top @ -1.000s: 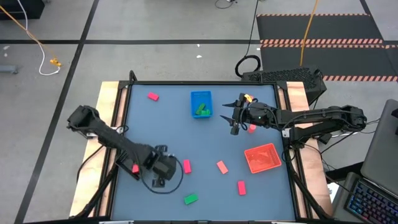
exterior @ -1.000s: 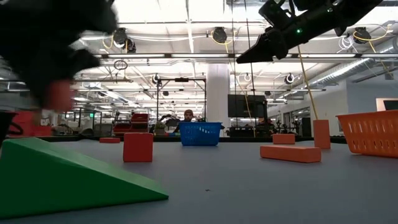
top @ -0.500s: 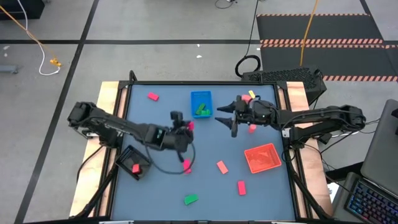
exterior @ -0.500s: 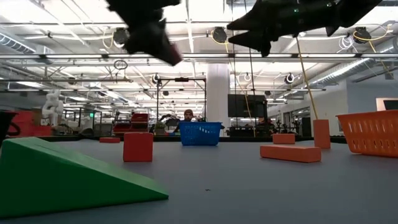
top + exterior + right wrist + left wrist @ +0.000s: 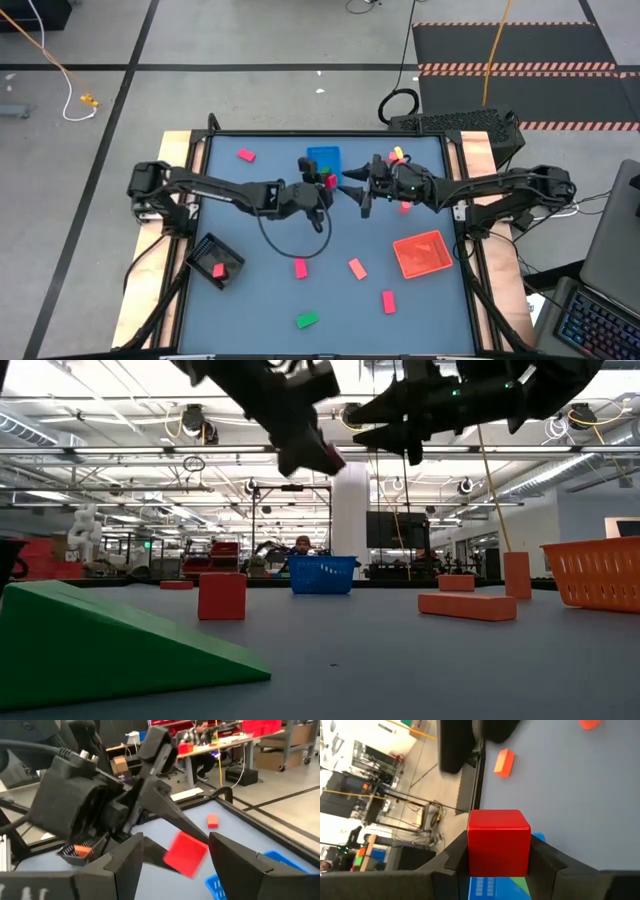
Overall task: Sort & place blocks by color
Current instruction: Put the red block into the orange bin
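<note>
My left gripper (image 5: 326, 187) reaches across the table and is shut on a red cube block (image 5: 499, 840), high above the near edge of the blue tray (image 5: 322, 156). The tray holds green blocks (image 5: 323, 177). My right gripper (image 5: 354, 192) hangs open just right of the cube, facing it (image 5: 186, 852). Pink, salmon and red blocks (image 5: 300, 267) (image 5: 357, 268) (image 5: 388, 301) and a green one (image 5: 306, 320) lie flat on the table. Another red block (image 5: 220, 270) sits in the black tray (image 5: 205, 250). My left gripper pinches the red cube between its two fingers (image 5: 456, 856), one on each of two opposite side faces (image 5: 476, 845). The fingers come slanting down from the table's left. The cube is lifted clear, above the blue tray (image 5: 485, 887).
The red tray (image 5: 420, 252) stands near the right edge. More pink blocks lie at the far left (image 5: 246, 155) and under the right arm (image 5: 404, 207). A green wedge (image 5: 120, 640) sits close to the low camera. A cable loop hangs below the left arm (image 5: 290, 225).
My left gripper has risen from beside the black tray and swung toward the far edge and the right, carrying the red cube to the blue tray. My right gripper has shifted a little toward the table's left and stayed open.
</note>
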Controlling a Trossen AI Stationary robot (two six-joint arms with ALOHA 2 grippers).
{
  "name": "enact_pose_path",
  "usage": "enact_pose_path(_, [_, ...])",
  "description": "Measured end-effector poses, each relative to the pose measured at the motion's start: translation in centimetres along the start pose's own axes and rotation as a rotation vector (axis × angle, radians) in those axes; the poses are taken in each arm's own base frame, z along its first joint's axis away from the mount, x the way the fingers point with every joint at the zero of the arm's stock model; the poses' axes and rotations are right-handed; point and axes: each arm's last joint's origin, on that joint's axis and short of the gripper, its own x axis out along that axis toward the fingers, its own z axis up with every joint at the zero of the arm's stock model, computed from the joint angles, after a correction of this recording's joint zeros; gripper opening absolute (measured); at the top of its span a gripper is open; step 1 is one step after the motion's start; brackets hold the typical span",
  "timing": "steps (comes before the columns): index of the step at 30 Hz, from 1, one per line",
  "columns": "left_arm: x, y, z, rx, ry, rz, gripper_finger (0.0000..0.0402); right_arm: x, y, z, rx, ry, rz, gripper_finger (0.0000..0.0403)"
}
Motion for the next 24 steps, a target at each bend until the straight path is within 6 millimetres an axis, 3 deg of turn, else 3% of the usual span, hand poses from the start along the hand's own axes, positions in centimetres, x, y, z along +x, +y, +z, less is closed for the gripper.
enact_pose_path(7, [1.7,-0.9,0.3,0.019,-0.037,0.056,0.0132,0.9,-1.2,-1.2,0.020,0.047,-0.053,0.0219])
enact_pose_path(24, [1.4,-0.8,1.0,-0.050,-0.094,0.071,0.0132,1.3,-2.2,-2.0,0.027,0.090,-0.130,0.0220])
